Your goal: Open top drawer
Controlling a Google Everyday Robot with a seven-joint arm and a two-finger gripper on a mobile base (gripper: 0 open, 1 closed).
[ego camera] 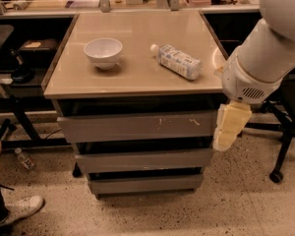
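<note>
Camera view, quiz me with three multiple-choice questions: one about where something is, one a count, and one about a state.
1. Where is the end effector?
A. raised far overhead
B. by the right end of the top drawer
C. inside an open drawer

2. How many grey drawer fronts are stacked?
A. one
B. two
C. three

3. How does the plastic bottle rest on the tabletop?
A. on its side
B. upright
C. upside down

Answers:
1 B, it hangs beside that drawer's right edge.
2 C, three fronts sit one below another under the tabletop.
3 A, its length lies flat along the surface.
</note>
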